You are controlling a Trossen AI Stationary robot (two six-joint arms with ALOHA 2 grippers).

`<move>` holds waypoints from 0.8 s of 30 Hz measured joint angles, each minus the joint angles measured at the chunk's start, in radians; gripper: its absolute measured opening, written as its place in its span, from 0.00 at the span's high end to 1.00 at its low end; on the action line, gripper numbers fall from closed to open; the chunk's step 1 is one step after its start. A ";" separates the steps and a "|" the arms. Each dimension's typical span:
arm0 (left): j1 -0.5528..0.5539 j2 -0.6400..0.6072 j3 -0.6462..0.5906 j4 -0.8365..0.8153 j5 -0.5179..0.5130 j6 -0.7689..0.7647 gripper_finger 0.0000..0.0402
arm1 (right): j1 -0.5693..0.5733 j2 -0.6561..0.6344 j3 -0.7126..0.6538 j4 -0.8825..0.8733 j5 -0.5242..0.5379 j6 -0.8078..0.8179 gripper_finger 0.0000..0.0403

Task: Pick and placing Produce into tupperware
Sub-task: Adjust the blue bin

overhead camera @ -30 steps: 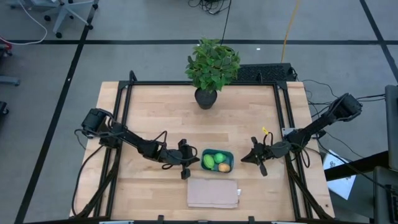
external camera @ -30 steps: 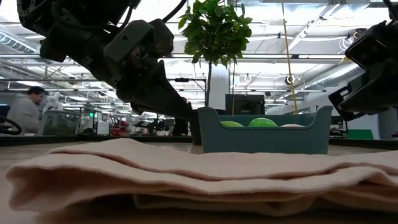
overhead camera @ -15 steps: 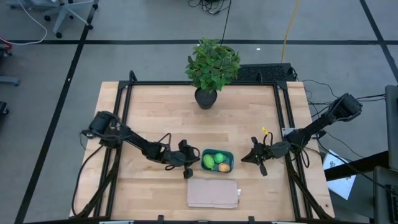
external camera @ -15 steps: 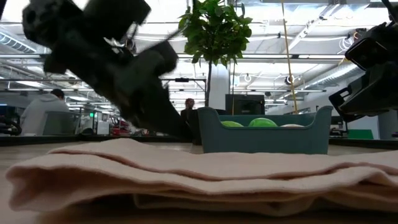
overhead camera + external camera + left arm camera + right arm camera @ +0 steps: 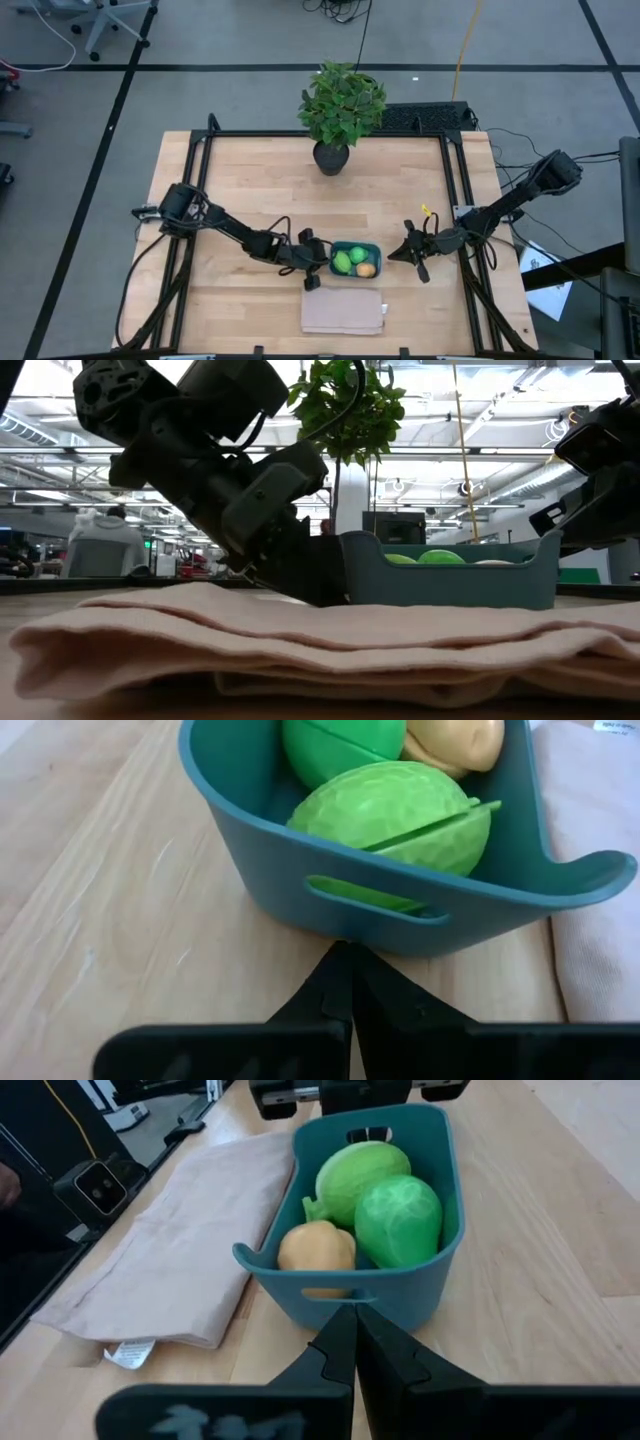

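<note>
The teal tupperware point(image 5: 353, 260) stands on the table and holds all three pieces of produce. These are a yellow-green oblong fruit point(image 5: 363, 1172), a bright green ball point(image 5: 398, 1220) and a tan-orange egg-like piece point(image 5: 316, 1246). My left gripper point(image 5: 318, 262) is shut, with its tips at the tupperware's left end point(image 5: 345, 948). My right gripper point(image 5: 397, 255) is also shut. It points at the tupperware's right end point(image 5: 350, 1312) from a short way off, and a small gap shows in the high view. My left gripper pushes with its shut fingertips against the tupperware's left end wall point(image 5: 385, 925), just under the handle slot point(image 5: 365, 898). The fingers come slanting down from the table's left. The tupperware point(image 5: 450, 582) stands upright with its bottom on the table.
A folded beige cloth point(image 5: 343, 310) lies just on the near side of the tupperware, its edge beside the container point(image 5: 590, 940). A potted plant point(image 5: 340, 105) stands at the table's far edge. Bare wood shows on the far side of the tupperware. People show in the room beyond point(image 5: 100, 545).
My left gripper has moved toward the table's right and reached the tupperware's left end. The tupperware, with the produce in it, has slid a little toward the right along the table. My right arm has kept still.
</note>
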 joint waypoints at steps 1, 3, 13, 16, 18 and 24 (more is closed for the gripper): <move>0.000 0.000 0.000 -0.005 0.001 -0.003 1.00 | 0.000 0.000 0.000 0.000 0.000 0.000 1.00; 0.000 0.000 0.000 -0.014 0.002 -0.008 1.00 | 0.000 0.000 0.000 -0.001 0.000 0.000 1.00; -0.010 0.001 -0.001 0.004 0.005 0.009 1.00 | 0.000 0.000 0.000 -0.005 0.000 0.006 1.00; -0.010 0.003 -0.001 0.025 0.028 0.025 1.00 | 0.000 0.000 0.000 -0.005 0.000 0.007 1.00; -0.013 0.004 -0.001 0.031 0.039 0.027 1.00 | 0.000 0.000 0.000 -0.005 0.001 0.007 1.00; -0.013 0.004 -0.001 0.034 0.053 0.021 1.00 | 0.000 0.000 0.000 -0.005 0.001 0.007 1.00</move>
